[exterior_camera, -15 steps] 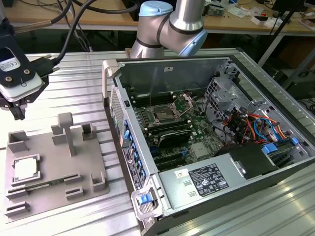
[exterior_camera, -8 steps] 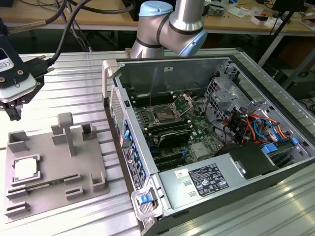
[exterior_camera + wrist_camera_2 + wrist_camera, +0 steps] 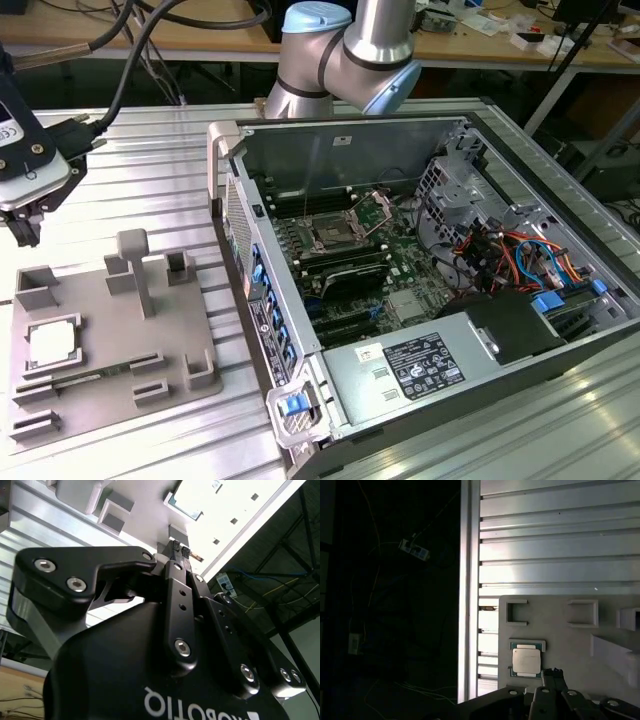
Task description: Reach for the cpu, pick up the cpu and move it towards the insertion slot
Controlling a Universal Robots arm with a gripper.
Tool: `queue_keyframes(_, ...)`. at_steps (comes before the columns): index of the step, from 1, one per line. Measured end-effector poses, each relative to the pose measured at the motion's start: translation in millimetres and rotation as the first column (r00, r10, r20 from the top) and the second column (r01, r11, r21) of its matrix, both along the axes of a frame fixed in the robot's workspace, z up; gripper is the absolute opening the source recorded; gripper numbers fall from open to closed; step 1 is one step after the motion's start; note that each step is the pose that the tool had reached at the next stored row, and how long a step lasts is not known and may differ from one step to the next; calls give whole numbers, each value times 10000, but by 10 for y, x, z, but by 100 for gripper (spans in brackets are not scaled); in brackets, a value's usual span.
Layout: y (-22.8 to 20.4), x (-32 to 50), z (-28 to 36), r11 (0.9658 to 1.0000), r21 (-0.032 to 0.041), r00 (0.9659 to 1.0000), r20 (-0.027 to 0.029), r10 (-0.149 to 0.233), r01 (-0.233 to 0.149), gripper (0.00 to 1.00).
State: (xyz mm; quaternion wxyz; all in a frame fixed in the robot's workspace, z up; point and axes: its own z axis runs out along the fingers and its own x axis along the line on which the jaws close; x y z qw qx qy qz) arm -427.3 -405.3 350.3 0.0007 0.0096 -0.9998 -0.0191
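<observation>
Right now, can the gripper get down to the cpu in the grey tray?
Probably yes. The cpu lies uncovered in its recess of the tray, and the gripper hangs in open air nearby with nothing between them, though its jaws look closed.

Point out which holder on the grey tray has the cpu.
The square recess at the exterior view's left of the grey tray, with the silvery cpu in it; the others are narrow slots and brackets.
</observation>
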Motion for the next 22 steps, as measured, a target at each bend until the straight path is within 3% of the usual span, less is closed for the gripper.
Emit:
queue_keyframes(3,0,-1,-1,10000,1,10000,1,0,0,17)
queue_keyframes(9,0,-5,-4,10000,1,10000,2,-1,1,54)
queue_keyframes(11,1,-43,-28,10000,-1,10000,-2,-2,2,54)
queue_keyframes(13,0,-96,-70,10000,1,10000,0,-1,1,66)
queue_keyframes(15,-1,-138,-138,10000,1,10000,-7,1,-1,66)
queue_keyframes(22,0,-139,-146,10000,1,10000,-13,1,-1,66)
